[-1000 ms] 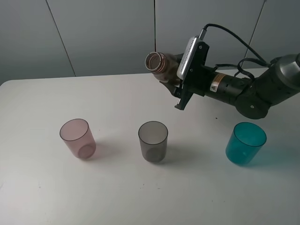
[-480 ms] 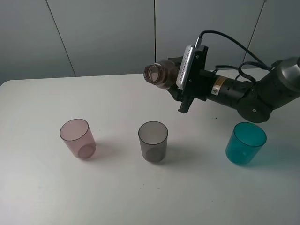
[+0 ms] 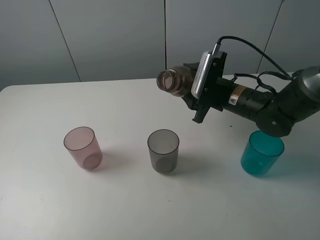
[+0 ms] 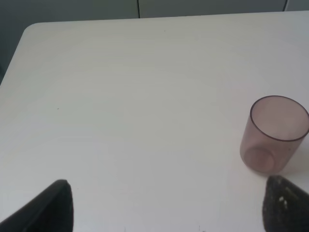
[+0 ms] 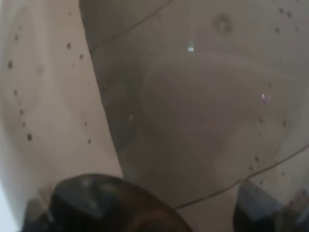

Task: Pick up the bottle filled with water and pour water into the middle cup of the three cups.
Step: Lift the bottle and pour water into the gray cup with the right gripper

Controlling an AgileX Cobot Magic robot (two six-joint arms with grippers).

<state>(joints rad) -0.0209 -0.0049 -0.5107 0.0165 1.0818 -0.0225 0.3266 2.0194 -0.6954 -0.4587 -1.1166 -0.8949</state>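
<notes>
My right gripper [image 3: 190, 86] is shut on the smoky brown-grey bottle [image 3: 175, 80]. It holds the bottle tipped on its side in the air, open mouth pointing left, behind and above the smoky grey middle cup [image 3: 163, 151]. The bottle's see-through wall fills the right wrist view [image 5: 193, 96]. The pink cup [image 3: 82, 147] stands on the left and the teal cup [image 3: 262, 152] on the right. My left gripper [image 4: 169, 212] is open and empty over the table near the pink cup [image 4: 276, 134]. It does not show in the exterior view.
The white table [image 3: 125, 210] has its far edge against a grey panelled wall [image 3: 110, 35]. The right arm [image 3: 270, 102] and its cable reach in from the right, above the teal cup.
My right gripper has shifted slightly to the right with the bottle, and the bottle's mouth has dropped a little. The cups have not moved.
</notes>
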